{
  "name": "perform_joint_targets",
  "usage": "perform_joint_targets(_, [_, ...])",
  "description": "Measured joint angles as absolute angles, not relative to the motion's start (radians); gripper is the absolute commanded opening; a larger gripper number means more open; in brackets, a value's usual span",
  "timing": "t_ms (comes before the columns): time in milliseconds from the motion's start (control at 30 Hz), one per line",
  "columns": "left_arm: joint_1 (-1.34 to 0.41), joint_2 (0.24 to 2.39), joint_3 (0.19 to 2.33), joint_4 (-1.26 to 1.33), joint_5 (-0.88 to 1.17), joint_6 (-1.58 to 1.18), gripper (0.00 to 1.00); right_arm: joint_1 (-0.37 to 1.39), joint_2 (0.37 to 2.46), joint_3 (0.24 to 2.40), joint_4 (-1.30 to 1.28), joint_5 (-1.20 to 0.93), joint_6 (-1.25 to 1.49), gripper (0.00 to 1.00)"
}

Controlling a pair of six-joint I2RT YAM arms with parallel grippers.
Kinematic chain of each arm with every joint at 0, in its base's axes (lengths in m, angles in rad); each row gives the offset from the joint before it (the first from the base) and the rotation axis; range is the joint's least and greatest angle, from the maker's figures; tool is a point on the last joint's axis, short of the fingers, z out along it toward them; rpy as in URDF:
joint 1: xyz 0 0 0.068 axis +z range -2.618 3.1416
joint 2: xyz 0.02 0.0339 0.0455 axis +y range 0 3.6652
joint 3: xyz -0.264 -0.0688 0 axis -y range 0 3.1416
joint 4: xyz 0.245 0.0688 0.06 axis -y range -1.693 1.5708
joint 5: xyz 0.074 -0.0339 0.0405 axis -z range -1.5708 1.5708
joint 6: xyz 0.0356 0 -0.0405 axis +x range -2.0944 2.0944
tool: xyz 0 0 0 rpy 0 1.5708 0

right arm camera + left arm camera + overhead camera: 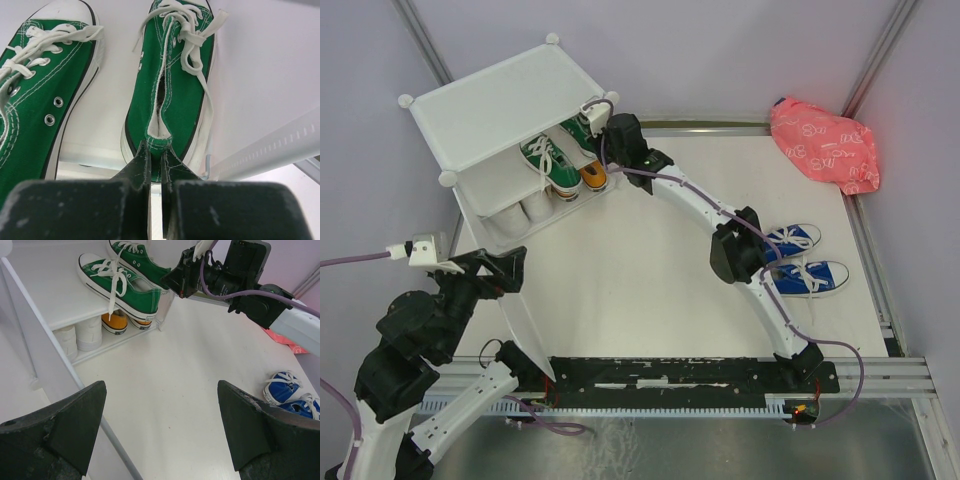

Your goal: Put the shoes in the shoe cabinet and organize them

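Between lavender walls [720, 50]: white table [650, 275], blue shoes [812, 277].

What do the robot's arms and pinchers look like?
Both arms are white tubes joined by chunky black joints. A purple cable runs along the right arm, and another hangs off the left arm. The left gripper has wide black wedge-shaped fingers; the right gripper has similar wide black ones, dusted with pale specks.
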State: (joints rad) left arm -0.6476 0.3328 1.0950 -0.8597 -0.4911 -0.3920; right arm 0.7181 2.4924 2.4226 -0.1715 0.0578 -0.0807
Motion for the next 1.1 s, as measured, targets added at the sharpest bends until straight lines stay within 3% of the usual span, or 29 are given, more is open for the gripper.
perform_joint_targets(200, [-0.648, 0.333, 1.088, -0.849, -0.492, -0.392, 0.99, 0.717, 2.532, 2.478, -0.163, 0.060, -0.077, 0.21])
perform_joint_targets(467, [-0.648, 0.334, 1.087, -0.847, -0.492, -0.392, 0.99, 0.717, 2.569, 2.505, -0.097, 0.112, -0.072, 0.34])
perform_joint_targets(667, [-0.648, 0.334, 1.087, -0.847, -0.492, -0.392, 0.99, 0.717, 2.538, 2.424, -0.013, 0.122, -0.062, 0.76])
perform_joint_targets(700, [-0.648, 0.334, 1.087, -0.847, -0.492, -0.392, 0.99, 0.715, 2.515, 2.372, -0.002, 0.117, -0.067, 0.78])
perform_joint_targets(1100, [-0.648, 0.334, 1.087, -0.847, -0.491, -0.392, 0.99, 0.743, 2.138, 1.845, 0.073, 0.089, -0.059, 0.81])
